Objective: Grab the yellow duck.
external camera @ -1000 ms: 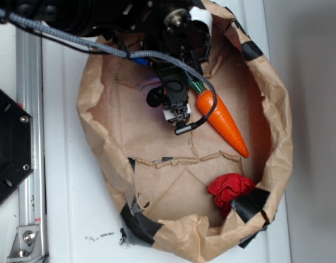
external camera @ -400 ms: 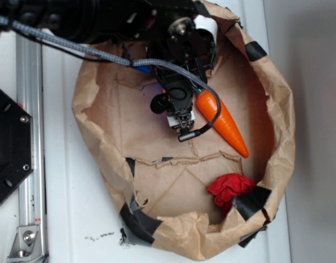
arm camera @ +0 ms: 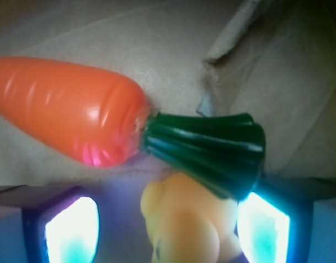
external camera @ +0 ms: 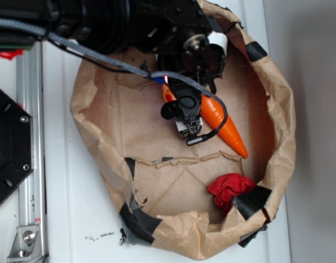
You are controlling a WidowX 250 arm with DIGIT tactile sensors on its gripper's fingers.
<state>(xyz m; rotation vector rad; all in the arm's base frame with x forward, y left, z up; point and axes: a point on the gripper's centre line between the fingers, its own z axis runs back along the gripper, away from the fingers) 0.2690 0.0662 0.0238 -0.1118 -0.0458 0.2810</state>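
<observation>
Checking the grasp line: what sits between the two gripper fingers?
In the wrist view, the yellow duck sits between the fingers, the carrot just beyond.

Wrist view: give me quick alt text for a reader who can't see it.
A yellow duck sits low in the frame between the two glowing gripper fingers, right against the dark green top of an orange carrot. The carrot lies across the frame on crumpled brown paper.

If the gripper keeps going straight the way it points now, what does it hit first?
Most likely the yellow duck, already between the open gripper fingers; the carrot top lies just beyond, though depth is unclear.
</observation>
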